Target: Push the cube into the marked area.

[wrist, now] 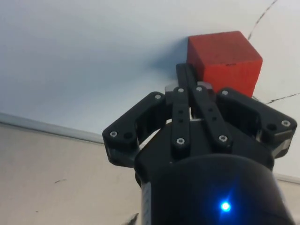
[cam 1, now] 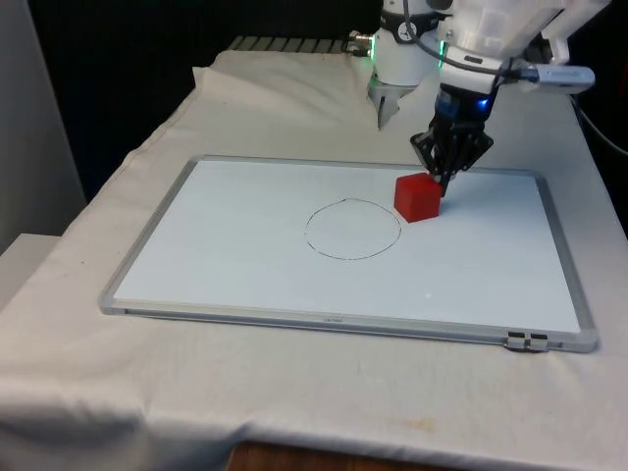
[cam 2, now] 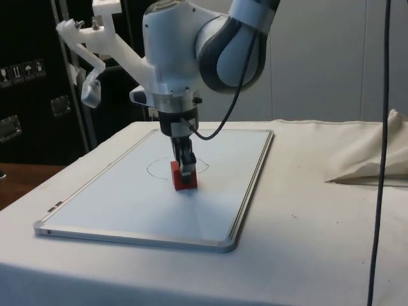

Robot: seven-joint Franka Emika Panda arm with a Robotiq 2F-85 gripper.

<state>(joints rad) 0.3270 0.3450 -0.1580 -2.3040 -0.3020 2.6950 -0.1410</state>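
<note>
The red cube [cam 1: 417, 196] sits on the whiteboard [cam 1: 245, 275], just outside the drawn circle [cam 1: 352, 229], touching its line on the front view's right. My pincer [cam 1: 444, 181] stands right against the cube's far side, on the side away from the circle, with its tips above the board. In the wrist view my pincer [wrist: 186, 78] has its fingers [wrist: 183, 93] pressed together with nothing between them, their tips meeting the cube [wrist: 224, 60] at its near face. From the side, the cube [cam 2: 182, 176] lies at the circle's near edge with my pincer [cam 2: 187, 169] directly in front of it. The whiteboard lies flat on the cloth-covered counter [cam 1: 118, 392].
</note>
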